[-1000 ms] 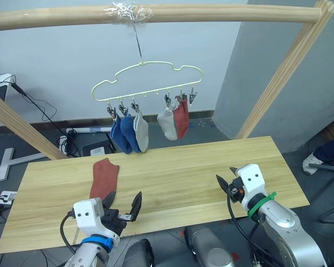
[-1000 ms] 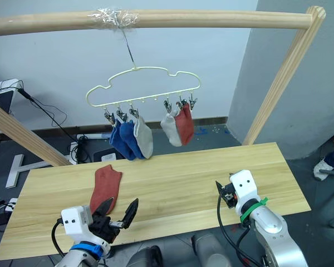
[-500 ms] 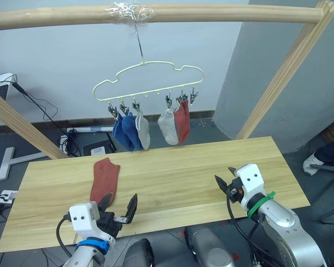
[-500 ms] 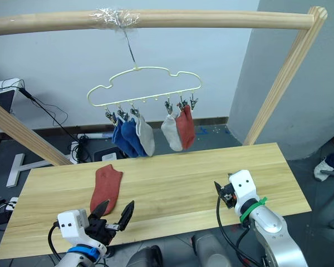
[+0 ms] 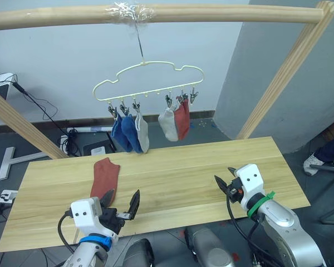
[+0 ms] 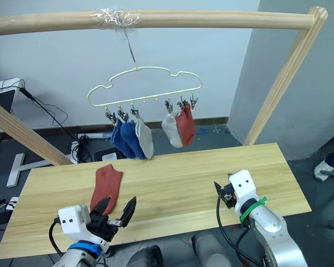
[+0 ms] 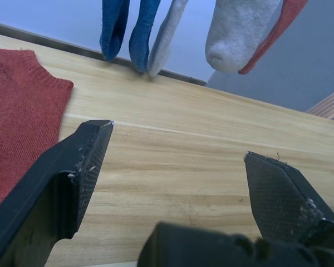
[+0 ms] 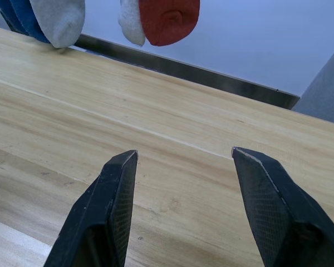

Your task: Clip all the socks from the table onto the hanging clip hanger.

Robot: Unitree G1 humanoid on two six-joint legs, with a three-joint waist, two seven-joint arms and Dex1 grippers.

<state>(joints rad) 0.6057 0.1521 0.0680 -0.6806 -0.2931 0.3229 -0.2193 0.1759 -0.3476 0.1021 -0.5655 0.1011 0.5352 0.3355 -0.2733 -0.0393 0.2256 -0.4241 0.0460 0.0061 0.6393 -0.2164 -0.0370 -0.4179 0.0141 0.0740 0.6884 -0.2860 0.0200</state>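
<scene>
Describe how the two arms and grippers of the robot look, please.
Each gripper has two black pointed fingers on a white boxy housing with small dark holes. The left gripper has a blue band at the wrist and a black cable. The right gripper has a green band, black cables and a silver-grey forearm.

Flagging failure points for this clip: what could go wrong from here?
The last rust-red sock lies flat on the table, so the open left gripper may pinch poorly. The free clip sits at the clip hanger end; clipping there could swing it and loosen the hung socks.
</scene>
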